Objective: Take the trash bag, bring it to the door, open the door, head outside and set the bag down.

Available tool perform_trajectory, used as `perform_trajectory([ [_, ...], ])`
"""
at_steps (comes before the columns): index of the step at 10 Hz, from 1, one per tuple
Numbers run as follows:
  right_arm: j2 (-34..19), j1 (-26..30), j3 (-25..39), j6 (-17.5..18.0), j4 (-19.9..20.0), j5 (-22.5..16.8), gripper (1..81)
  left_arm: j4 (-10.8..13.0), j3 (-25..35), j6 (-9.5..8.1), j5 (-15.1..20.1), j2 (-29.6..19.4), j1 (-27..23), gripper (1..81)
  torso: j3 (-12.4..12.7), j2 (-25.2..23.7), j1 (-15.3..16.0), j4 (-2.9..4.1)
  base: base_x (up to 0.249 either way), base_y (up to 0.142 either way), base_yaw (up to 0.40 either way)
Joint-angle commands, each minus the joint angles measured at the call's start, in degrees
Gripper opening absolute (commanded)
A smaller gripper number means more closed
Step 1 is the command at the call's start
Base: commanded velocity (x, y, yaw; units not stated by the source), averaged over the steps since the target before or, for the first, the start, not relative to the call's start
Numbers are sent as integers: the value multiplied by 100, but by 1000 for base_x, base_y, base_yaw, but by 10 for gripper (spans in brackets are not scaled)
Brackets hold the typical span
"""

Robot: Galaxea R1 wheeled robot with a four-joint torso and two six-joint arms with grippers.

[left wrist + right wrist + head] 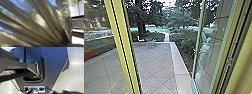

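Shiny trash bag [38,23], contents hidden, folds gathering toward lower right, left wrist view. Cannot tell either claw's state.

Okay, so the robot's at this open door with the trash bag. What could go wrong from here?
The bunched trash bag might snag or tear against the yellow frame post on the left. The glass door on the right could swing back and bump the robot. Drifting right outside might put a wheel on the pale border, possibly raised.
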Motion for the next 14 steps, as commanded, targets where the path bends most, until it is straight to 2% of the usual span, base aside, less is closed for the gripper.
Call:
perform_trajectory([
  [1,4,267,-82,4,-40,-356,811,37,38,49,465,17,-259,10,0,0,0,0,0,-126,0],
  [10,65,241,-118,-40,-66,-356,811,46,38,67,465,35,-268,10,0,0,0,0,0,-115,0],
  [14,74,250,-109,-40,-57,-356,811,37,38,67,465,35,-260,10,0,0,0,0,0,-17,0],
])
